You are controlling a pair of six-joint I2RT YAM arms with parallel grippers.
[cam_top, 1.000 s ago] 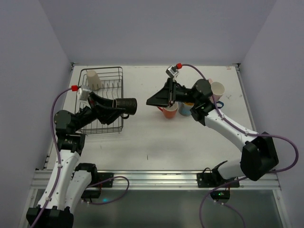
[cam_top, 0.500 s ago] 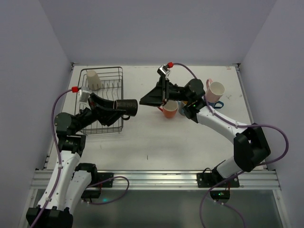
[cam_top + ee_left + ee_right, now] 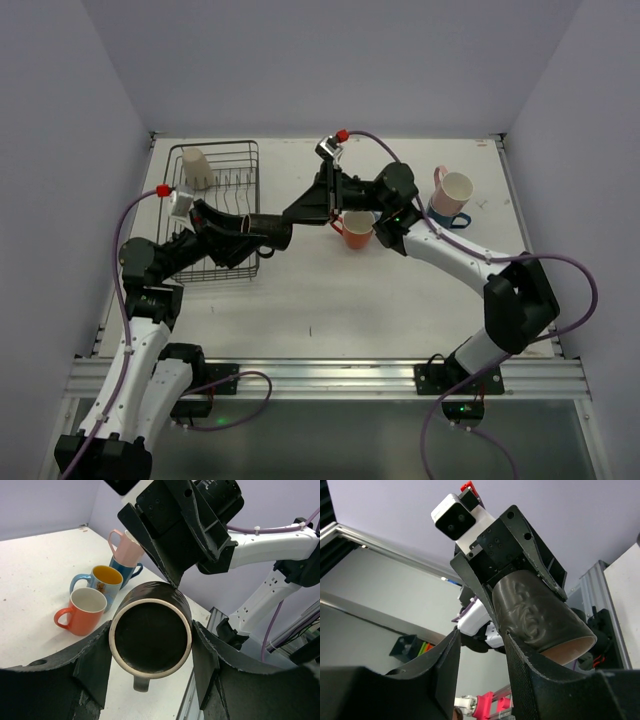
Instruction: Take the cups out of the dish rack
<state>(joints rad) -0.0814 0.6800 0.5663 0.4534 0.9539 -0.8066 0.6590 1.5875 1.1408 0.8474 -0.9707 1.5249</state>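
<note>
Left wrist view: the left claw [image 3: 150, 650] is clamped on a dark mug [image 3: 535, 615], one finger on each side, holding it on its side in the air over the table [image 3: 400, 300], just right of the rack [image 3: 235, 160]. The right claw [image 3: 296, 213] is spread open at the mug's open end; contact cannot be told. It looks like a handover.

Four cups stand on the table: orange [image 3: 82, 611], light blue [image 3: 102, 582], blue [image 3: 127, 570] and pink [image 3: 125, 545]. A cream cup [image 3: 195, 168] stands in the rack's far corner. So most are out, with this mug and that cup left.

The mug is matt dark brown with raised relief, a pale rim, and its handle pointing down.
</note>
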